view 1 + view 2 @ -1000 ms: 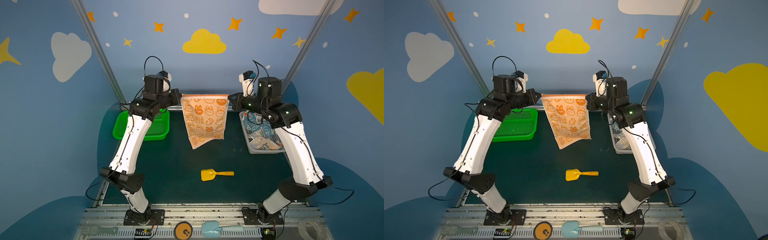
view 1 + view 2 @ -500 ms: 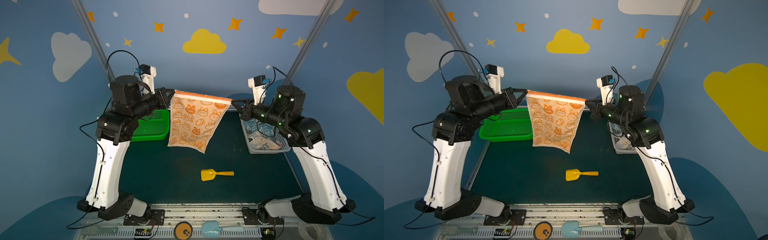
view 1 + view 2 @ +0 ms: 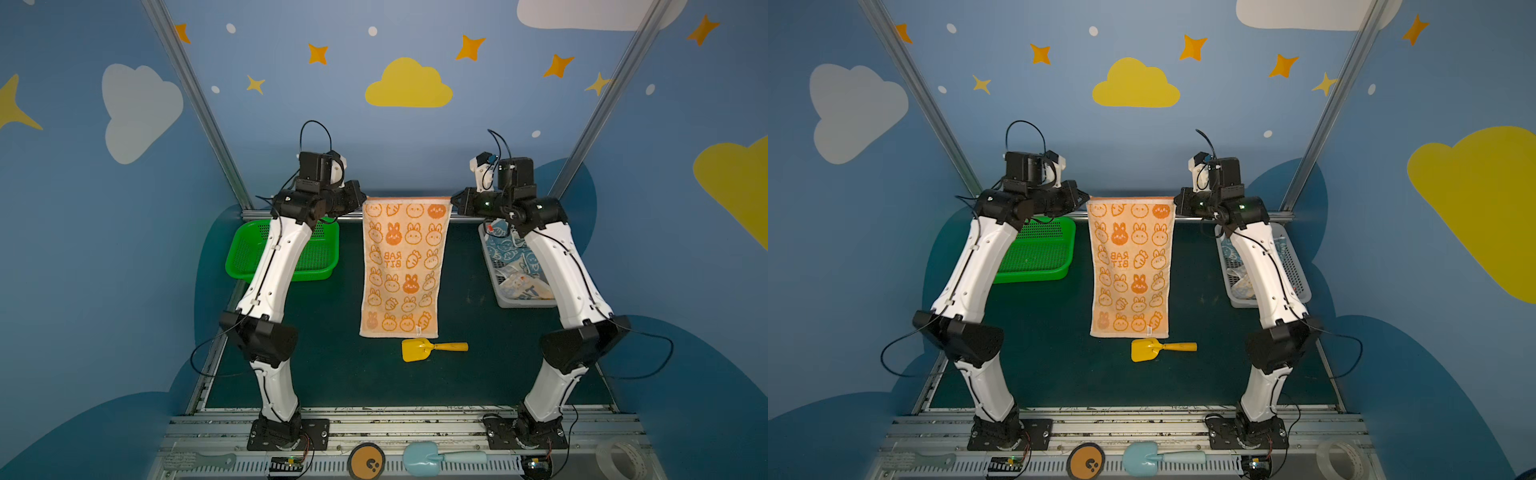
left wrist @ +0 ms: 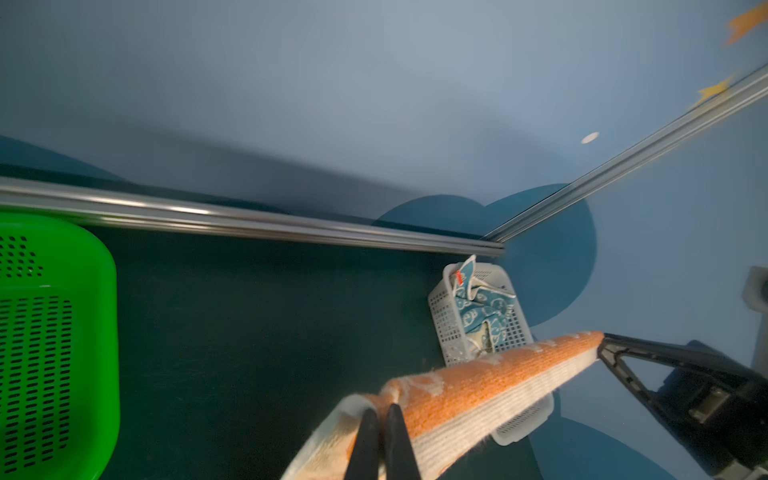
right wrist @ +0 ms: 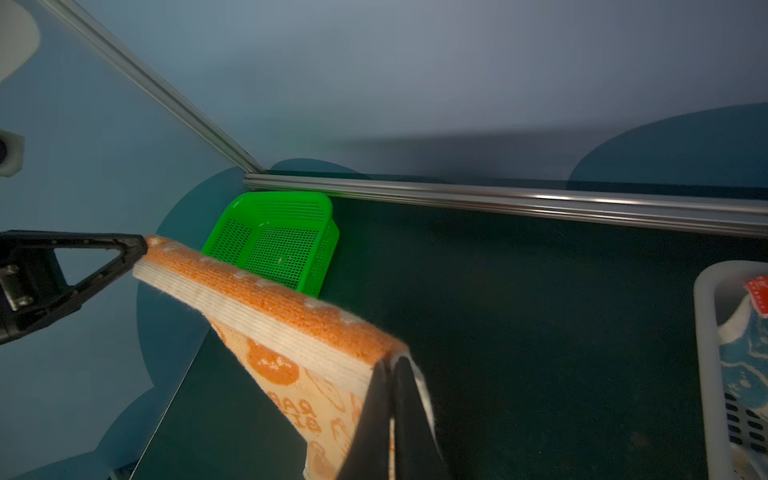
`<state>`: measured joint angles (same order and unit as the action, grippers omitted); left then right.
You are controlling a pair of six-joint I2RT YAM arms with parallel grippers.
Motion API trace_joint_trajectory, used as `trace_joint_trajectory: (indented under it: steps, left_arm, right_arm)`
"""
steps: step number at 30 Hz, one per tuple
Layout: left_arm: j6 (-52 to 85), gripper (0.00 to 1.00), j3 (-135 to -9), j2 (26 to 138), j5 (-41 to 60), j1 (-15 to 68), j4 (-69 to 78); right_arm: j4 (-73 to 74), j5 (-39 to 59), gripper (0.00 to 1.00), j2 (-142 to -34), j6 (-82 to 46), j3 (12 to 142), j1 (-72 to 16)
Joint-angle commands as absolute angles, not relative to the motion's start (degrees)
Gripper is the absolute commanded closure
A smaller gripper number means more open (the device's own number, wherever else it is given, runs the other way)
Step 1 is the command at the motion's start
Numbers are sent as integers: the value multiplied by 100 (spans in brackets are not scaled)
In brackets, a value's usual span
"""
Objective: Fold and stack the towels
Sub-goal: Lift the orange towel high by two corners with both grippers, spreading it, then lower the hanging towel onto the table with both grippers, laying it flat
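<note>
An orange towel (image 3: 405, 266) (image 3: 1131, 266) with white rabbit faces hangs flat at full length between my two grippers at the back of the table. My left gripper (image 3: 362, 203) (image 4: 380, 409) is shut on its top left corner. My right gripper (image 3: 453, 201) (image 5: 390, 361) is shut on the top right corner. The top hem (image 4: 490, 382) (image 5: 270, 299) is stretched taut between them. A blue-patterned towel (image 3: 505, 249) (image 4: 486, 311) and a cream towel with block letters (image 3: 523, 286) lie crumpled in the white basket (image 3: 523, 304).
A green basket (image 3: 320, 249) (image 5: 274, 245) stands at the back left, under my left arm. A yellow toy shovel (image 3: 432, 348) lies on the dark mat just below the towel's lower edge. A blue scoop (image 3: 428, 457) and an orange disc (image 3: 365, 461) rest on the front rail.
Both arms pulled up and toward the front, then stretched out again to the back rail. The towel, crooked and bunched before, now hangs straight at full length.
</note>
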<state>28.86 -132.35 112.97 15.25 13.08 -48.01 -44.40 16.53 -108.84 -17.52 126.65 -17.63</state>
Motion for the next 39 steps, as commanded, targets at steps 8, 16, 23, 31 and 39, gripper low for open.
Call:
trace_joint_trajectory:
  steps: [8,16,23,31,39]
  left_arm:
    - [2604,97,-14939,13256,1622,1153,-5108]
    - [2543,97,-14472,13562,1825,1143,-5231]
    - [2583,97,-11698,12316,1646,1232,-4287]
    - [2819,97,-9517,11295,1667,1274,-3471]
    - [2960,97,-8232,10689,1565,1450,-3036]
  right_arm:
    - [-4864,2015,100,-13000,-1855,14224,-1409]
    - [-4968,2468,100,-13108,-1928,13558,-1352]
    - [-4206,2479,100,-12233,-2138,11389,-1467]
    - [-4738,2228,100,-11907,-2210,10607,-1682]
    - [-5022,1966,100,-11476,-2066,9884,-1933]
